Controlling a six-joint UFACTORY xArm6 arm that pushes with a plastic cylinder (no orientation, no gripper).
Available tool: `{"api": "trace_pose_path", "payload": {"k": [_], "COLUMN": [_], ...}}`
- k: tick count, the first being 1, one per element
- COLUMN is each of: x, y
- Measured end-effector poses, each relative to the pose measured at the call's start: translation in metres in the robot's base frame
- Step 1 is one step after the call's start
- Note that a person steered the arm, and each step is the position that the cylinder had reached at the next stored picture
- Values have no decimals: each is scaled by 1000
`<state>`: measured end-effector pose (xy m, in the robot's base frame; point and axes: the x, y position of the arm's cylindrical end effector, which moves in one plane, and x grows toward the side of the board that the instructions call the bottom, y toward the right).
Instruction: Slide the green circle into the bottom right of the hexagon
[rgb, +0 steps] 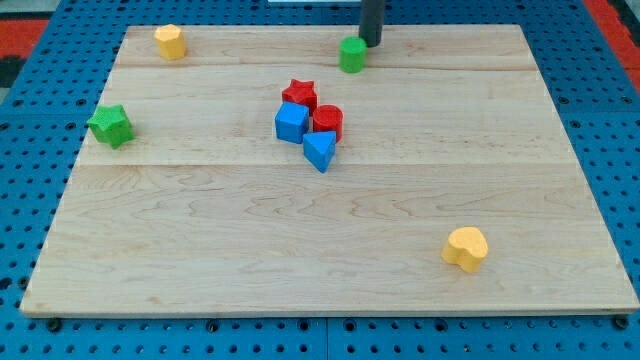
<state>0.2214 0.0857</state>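
The green circle (352, 54) stands near the view's top edge of the wooden board, a little right of centre. My tip (371, 44) is just to its upper right, close to it or touching it. The yellow hexagon (170, 41) sits at the board's top left corner, far to the left of the green circle.
A cluster sits in the middle: red star (299, 94), red cylinder (328, 121), blue cube (291, 122), blue triangle (319, 150). A green star (111, 125) is at the left edge. A yellow heart (466, 248) is at the lower right. The board (200, 250) lies on a blue pegboard.
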Motion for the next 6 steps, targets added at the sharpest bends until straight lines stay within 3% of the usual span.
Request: {"api": "trace_pose_path", "payload": {"k": [1, 3, 4, 5, 6], "x": [19, 45, 49, 8, 12], "y": [47, -73, -88, -176, -178]}}
